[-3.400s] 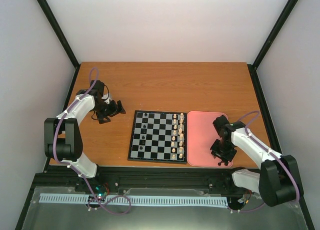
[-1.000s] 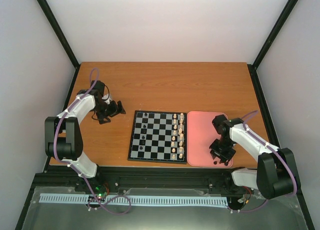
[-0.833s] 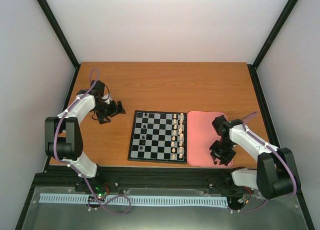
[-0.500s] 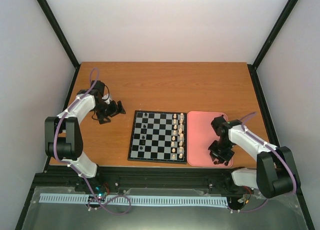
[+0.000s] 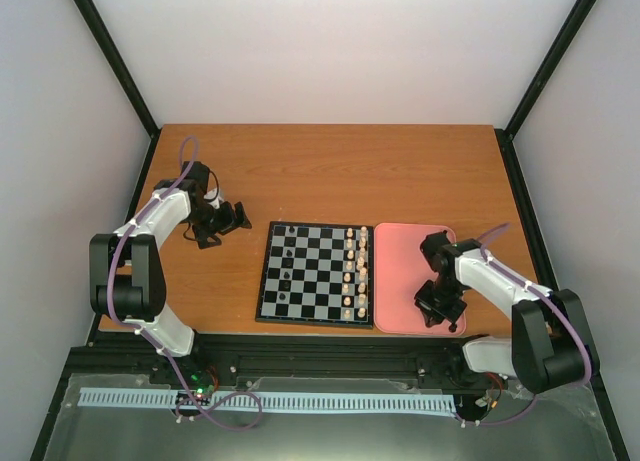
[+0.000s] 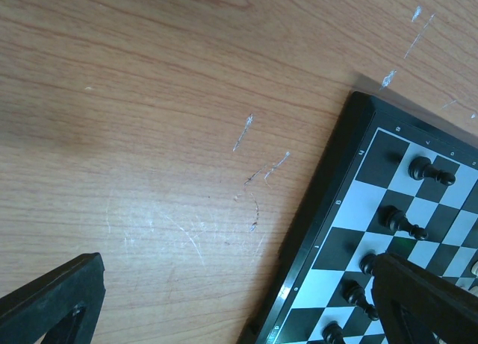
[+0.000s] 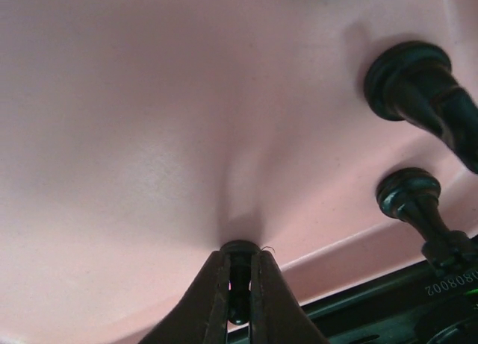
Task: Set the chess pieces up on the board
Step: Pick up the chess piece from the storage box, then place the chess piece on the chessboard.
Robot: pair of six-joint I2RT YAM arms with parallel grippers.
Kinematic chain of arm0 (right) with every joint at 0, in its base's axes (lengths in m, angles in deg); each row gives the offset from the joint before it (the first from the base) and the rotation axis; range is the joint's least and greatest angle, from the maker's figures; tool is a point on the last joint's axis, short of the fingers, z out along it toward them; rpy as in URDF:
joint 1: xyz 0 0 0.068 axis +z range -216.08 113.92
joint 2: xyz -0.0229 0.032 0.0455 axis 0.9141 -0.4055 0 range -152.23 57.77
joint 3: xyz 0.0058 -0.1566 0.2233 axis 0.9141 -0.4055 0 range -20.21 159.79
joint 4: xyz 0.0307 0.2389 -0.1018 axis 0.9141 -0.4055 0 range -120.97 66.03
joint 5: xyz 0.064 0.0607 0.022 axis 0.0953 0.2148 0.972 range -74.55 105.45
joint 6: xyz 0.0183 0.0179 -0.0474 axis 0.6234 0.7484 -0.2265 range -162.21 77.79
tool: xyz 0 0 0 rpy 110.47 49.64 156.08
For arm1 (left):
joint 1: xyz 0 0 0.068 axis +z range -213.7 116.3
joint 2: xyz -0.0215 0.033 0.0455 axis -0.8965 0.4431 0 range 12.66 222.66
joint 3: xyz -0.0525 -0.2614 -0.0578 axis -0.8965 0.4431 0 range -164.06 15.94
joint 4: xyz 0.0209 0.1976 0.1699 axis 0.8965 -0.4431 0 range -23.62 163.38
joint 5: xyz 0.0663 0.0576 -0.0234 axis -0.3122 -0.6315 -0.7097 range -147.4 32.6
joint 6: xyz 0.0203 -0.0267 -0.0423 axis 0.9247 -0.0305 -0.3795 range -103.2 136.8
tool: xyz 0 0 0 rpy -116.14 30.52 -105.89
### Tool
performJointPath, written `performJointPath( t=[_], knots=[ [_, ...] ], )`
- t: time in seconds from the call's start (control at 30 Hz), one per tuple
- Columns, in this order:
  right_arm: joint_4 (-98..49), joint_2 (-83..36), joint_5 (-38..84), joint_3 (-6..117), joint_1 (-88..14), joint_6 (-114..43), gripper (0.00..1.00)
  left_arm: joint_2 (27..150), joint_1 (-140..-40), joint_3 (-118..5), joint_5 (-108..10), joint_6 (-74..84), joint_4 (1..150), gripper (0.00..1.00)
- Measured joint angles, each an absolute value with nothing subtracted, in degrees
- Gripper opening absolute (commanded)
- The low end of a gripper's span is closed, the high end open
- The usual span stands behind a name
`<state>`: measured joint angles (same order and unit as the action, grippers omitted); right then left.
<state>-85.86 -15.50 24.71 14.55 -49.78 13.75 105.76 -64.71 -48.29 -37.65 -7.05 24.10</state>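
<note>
Right gripper (image 5: 437, 311) has slid slightly left over the near end of the pink tray (image 5: 400, 243), and its jaws have gone from half open to pinched. In the wrist view the fingertips (image 7: 203, 299) are nipped tight on a small black chess piece (image 7: 239, 249), right down at the tray floor. Two loose black pieces (image 7: 417, 79) sit on the tray just right of it, near the rim.

Right arm: elbow out right, forearm angled in and left, wrist pitched down onto the tray.

Board (image 5: 300, 317) is just left of the tray. Cream-white pieces (image 5: 355, 266) line its two right columns, and a few black chess pieces (image 5: 289, 253) stand on the left columns.

Left arm is unchanged, reaching forward with the wrist turned in. Left gripper (image 5: 228, 221) sits low over the table (image 5: 330, 171), off the board's far-left corner. Its jaws are spread fully and hold nothing.
</note>
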Motion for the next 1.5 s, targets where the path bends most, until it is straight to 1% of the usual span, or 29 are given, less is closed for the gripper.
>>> performJointPath(
  t=[0.07, 0.17, 0.37, 0.6, 0.7, 0.73, 0.87, 0.97, 1.1, 1.5],
  knots=[
    [-86.15, -15.5, 24.07, 15.23, -49.5, 13.66, 0.03, 105.76, -64.71, -48.29, -37.68, -7.05, 24.1, 1.0],
    [-88.2, -15.96, 22.0, 20.08, -47.05, 13.01, 0.03, 105.76, -64.71, -48.29, -37.65, -7.05, 24.08, 1.0],
    [-89.6, -23.52, 17.36, 39.12, -34.66, 9.6, 0.03, 105.76, -64.71, -48.29, -37.65, -7.05, 24.08, 1.0],
    [-91.81, -40.26, 13.38, 65.98, -14.61, 1.99, 0.03, 105.76, -64.71, -48.29, -37.79, -7.05, 24.06, 1.0],
    [-94.23, -47.94, 13.49, 77.7, -8.67, -1.59, 0.03, 105.76, -64.71, -48.29, -37.89, -7.08, 24.04, 1.0],
    [-95.85, -51.61, 13.49, 83.29, -6.48, -3.14, 0.03, 105.82, -64.71, -48.29, -37.89, -7.05, 24.04, 1.0],
    [-98.82, -61.44, 15.42, 95.42, -0.39, -7.14, 0.03, 106.04, -64.71, -48.33, -37.96, -7.08, 23.99, 1.0],
    [-100.46, -65.01, 17.14, 97.39, 2.74, -8.85, 0.03, 106.04, -64.71, -48.4, -38.0, -7.05, 24.02, 1.0],
    [-102.1, -66.73, 19.63, 97.08, 5.1, -9.85, 0.03, 106.02, -64.71, -48.4, -38.09, -7.08, 23.99, 1.0],
    [-97.53, -67.43, 22.91, 89.48, 5.76, -9.85, 0.03, 104.36, -64.71, -48.18, -38.09, -7.45, 24.04, 1.0]
  ],
)
